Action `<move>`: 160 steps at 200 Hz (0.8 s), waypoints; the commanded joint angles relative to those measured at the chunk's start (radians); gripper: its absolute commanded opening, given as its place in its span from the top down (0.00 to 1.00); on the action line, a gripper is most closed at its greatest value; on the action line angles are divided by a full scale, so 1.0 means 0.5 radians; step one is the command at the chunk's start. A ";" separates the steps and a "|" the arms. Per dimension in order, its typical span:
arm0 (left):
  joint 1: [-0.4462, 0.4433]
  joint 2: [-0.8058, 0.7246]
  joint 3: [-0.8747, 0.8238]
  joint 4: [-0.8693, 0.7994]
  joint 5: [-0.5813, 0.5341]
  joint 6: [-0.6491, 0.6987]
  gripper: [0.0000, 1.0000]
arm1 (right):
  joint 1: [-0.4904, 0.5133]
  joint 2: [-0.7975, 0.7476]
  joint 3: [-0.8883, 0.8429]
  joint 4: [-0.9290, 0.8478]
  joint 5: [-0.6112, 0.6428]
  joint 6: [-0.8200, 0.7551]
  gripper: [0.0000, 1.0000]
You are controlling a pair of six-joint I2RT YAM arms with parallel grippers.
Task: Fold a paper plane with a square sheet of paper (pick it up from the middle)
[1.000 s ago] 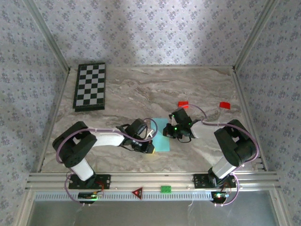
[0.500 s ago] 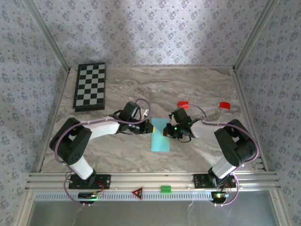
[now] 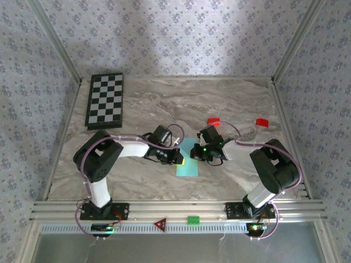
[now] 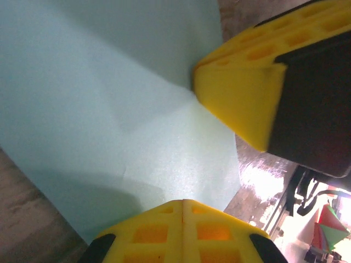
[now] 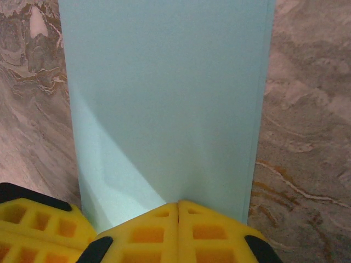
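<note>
Overhead view from my station. The table has a marble-patterned top, beige with grey veins. It is enclosed by walls papered in a small floral print, with aluminium posts at the corners. A chessboard lies flat at the far left. Two red blocks sit at the far right, one nearer the middle and the other close to the right wall. On the near rail I see a green block and a red triangle.

The paper sheet lies flat at the centre of the table, between the two arms. It reads here as a narrow light cyan rectangle. Its long axis runs from the near edge toward the far wall, tilted slightly. I can make out no pointed end, so it points neither way. In the left wrist view, faint creases cross its surface.

The left gripper is clenched, and its tips rest on the sheet's left edge. The right gripper is likewise clenched, with its joined tips on the sheet's middle. Neither one has the paper pinched between its fingers.
</note>
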 commanded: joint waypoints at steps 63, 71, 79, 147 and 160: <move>-0.005 -0.013 -0.182 0.045 -0.076 0.071 1.00 | 0.004 0.087 -0.053 -0.253 0.151 -0.041 0.96; -0.006 -0.026 -0.179 0.055 -0.074 0.067 1.00 | 0.006 0.089 -0.051 -0.253 0.152 -0.041 0.96; -0.005 -0.041 -0.168 0.063 -0.065 0.059 1.00 | 0.004 0.087 -0.050 -0.255 0.153 -0.041 0.96; 0.106 -0.097 0.030 0.050 0.029 0.025 0.99 | 0.004 0.069 -0.055 -0.266 0.159 -0.044 0.96; 0.115 -0.038 0.073 0.041 0.048 0.039 0.99 | 0.004 0.069 -0.056 -0.263 0.157 -0.041 0.96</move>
